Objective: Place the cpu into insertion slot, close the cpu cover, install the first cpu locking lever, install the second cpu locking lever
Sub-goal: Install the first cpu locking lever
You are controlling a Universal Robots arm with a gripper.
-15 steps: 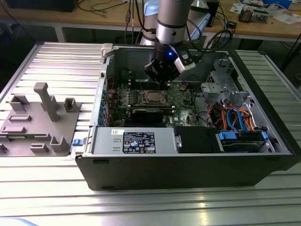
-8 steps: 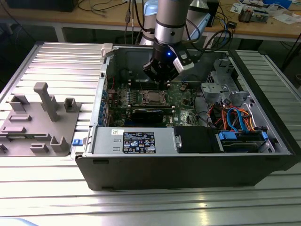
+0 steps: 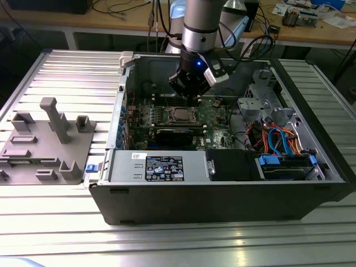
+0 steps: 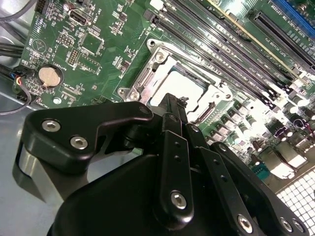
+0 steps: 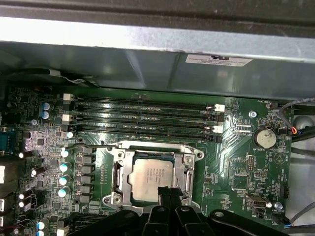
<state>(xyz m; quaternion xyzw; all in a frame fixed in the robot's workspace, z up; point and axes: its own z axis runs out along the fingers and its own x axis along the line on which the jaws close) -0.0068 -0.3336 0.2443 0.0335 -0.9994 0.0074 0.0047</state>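
The cpu [image 5: 151, 177], a square chip with a dull silver top, lies flat in the insertion slot [image 5: 115, 198] on the green board. The cpu cover [image 5: 122, 173], a silvery frame, lies down around it, with the chip showing through its window. A thin wire locking lever [image 5: 138, 144] sticks up from one corner of the socket. My gripper [image 5: 170, 192] hangs just above the chip's edge, its black fingers [image 4: 171, 115] pressed together with nothing between them. From outside, the gripper [image 3: 193, 94] sits over the cpu [image 3: 182, 115] inside the open case. The chip [image 4: 181, 86] and frame also appear in the second wrist view.
Long black memory slots [image 5: 142, 118] run beside the socket, and a coin battery [image 5: 265, 137] sits nearby. A long black card [image 3: 175, 135], the power supply [image 3: 158, 166] and bundled cables [image 3: 278, 139] crowd the case. A grey fixture [image 3: 50, 139] stands on the table at the exterior view's left.
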